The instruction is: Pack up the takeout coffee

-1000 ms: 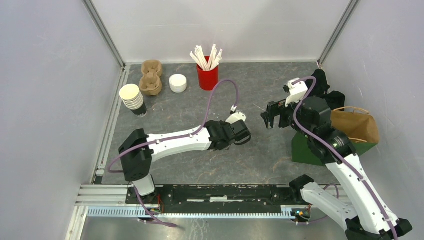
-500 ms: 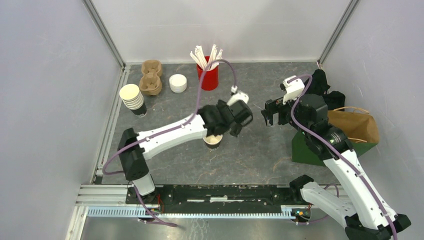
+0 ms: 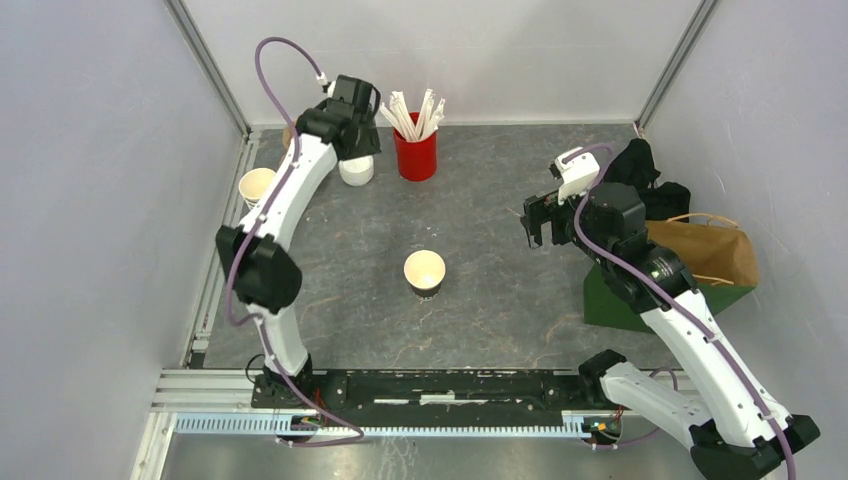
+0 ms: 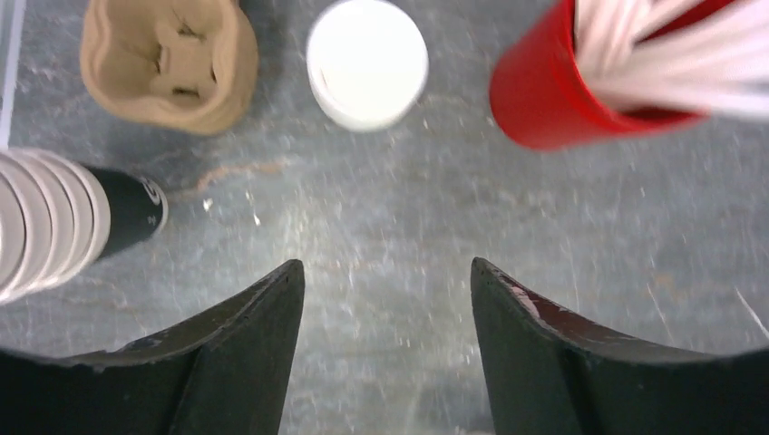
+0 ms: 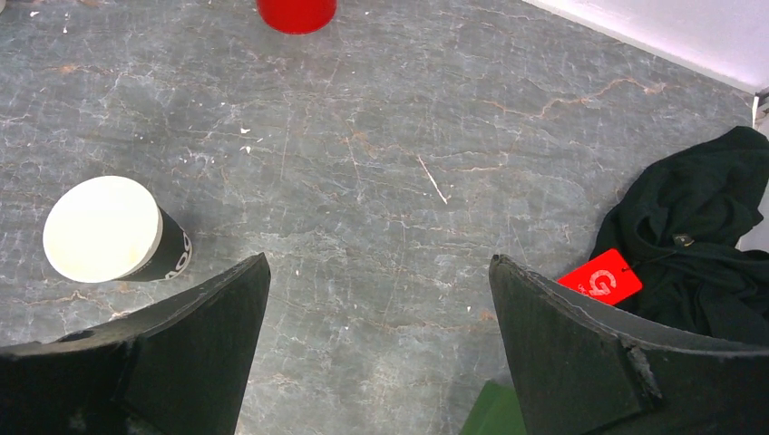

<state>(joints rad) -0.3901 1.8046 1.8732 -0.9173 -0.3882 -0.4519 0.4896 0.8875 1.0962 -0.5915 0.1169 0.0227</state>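
The lidless black takeout coffee cup (image 3: 424, 272) with a cream inside stands alone mid-table, also low left in the right wrist view as the cup (image 5: 104, 228). My left gripper (image 3: 352, 148) hangs open and empty at the back left, its tips (image 4: 387, 272) over bare table just short of the stack of white lids (image 4: 367, 62). My right gripper (image 3: 540, 222) is open and empty above the table's right half, to the right of the cup; its jaws (image 5: 379, 263) stand wide apart.
A red holder of straws (image 3: 416, 155) stands at the back. A stack of lidless cups (image 3: 258, 187) and brown pulp carriers (image 4: 168, 59) sit at the back left. A green paper bag (image 3: 710, 252), brown inside, and a black cloth (image 3: 650, 175) lie right.
My left gripper opened, left the lidless cup standing mid-table, and swung up to the back left over the lids. The right arm barely shifted.
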